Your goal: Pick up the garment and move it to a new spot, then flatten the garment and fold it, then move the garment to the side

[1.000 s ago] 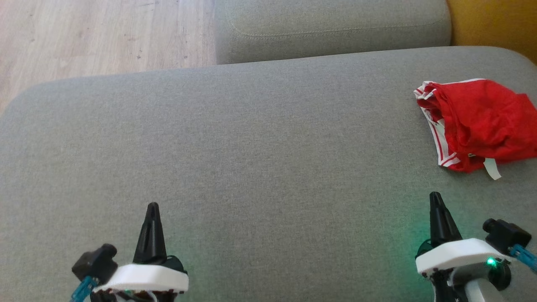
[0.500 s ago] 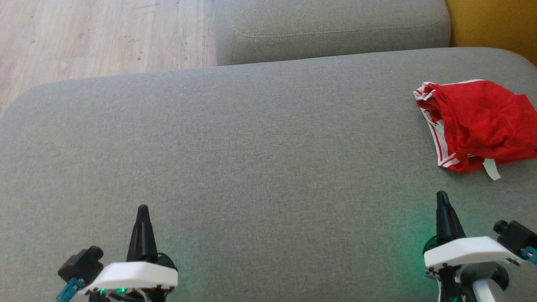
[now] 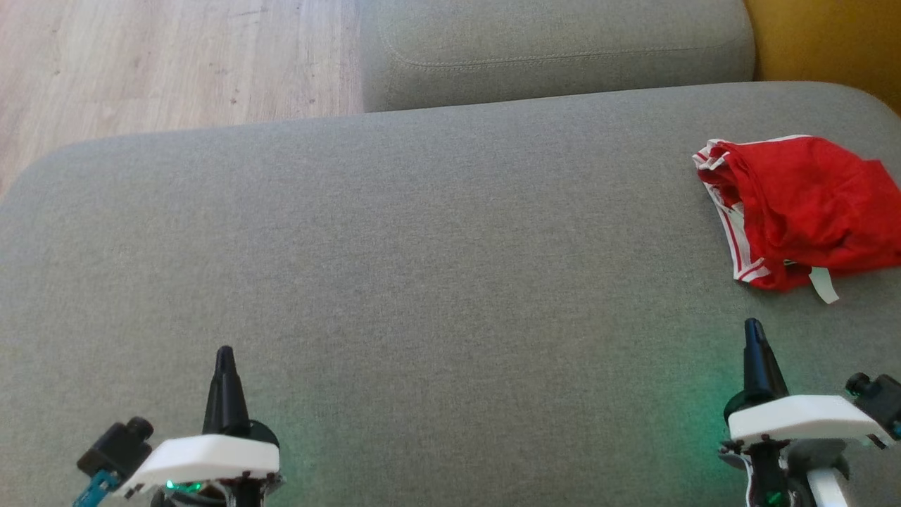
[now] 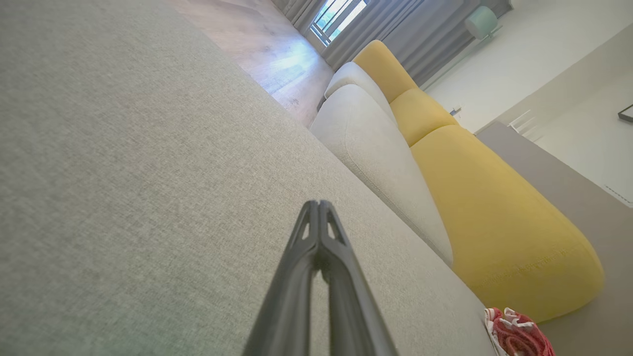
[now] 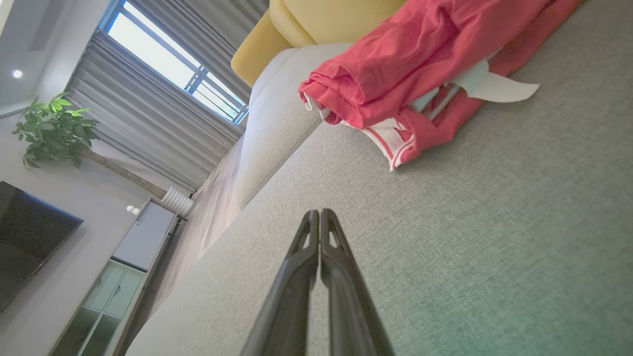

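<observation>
Head view: grey sofa seat (image 3: 422,232), wooden floor (image 3: 162,63) beyond

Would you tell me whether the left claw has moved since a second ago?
Yes: the left claw has drifted to the robot's left, away from the red garment lying still on the sofa.

The crumpled red cloth garment (image 3: 809,204) has white stripes along its band; the broad grey woven-fabric cushion (image 3: 422,282) is plain, the rounded sofa back (image 4: 494,222) mustard yellow.
</observation>
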Motion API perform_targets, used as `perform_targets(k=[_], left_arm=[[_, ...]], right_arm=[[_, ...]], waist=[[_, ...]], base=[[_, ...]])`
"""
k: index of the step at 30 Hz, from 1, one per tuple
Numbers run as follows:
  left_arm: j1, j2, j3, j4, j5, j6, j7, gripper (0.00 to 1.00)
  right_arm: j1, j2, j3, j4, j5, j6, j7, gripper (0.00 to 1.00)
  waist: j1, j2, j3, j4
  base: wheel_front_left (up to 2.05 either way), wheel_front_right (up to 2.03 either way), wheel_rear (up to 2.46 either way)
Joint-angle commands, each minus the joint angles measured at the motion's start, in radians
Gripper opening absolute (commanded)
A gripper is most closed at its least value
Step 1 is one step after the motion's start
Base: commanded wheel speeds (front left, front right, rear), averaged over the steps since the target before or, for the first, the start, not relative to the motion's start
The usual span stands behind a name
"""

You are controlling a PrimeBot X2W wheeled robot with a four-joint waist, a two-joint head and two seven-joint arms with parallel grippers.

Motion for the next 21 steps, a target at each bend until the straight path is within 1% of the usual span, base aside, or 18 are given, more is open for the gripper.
perform_targets(k=[1, 21], left_arm=[[-0.056, 0.009, 0.026, -0.034, -0.024, -0.005, 0.008, 0.0], [-0.065, 0.011, 0.074, -0.038, -0.222, -0.013, 0.067, 0.0]], right_arm=[[-0.054, -0.002, 0.003, -0.04, 0.029, 0.0, 0.008, 0.0], [-0.059, -0.003, -0.019, -0.063, 0.242, 0.0, 0.057, 0.0]], waist=[[0.0, 0.0, 0.0, 0.0], [0.0, 0.0, -0.007, 0.0]], base=[[0.0, 0.0, 0.0], [0.0, 0.0, 0.0]])
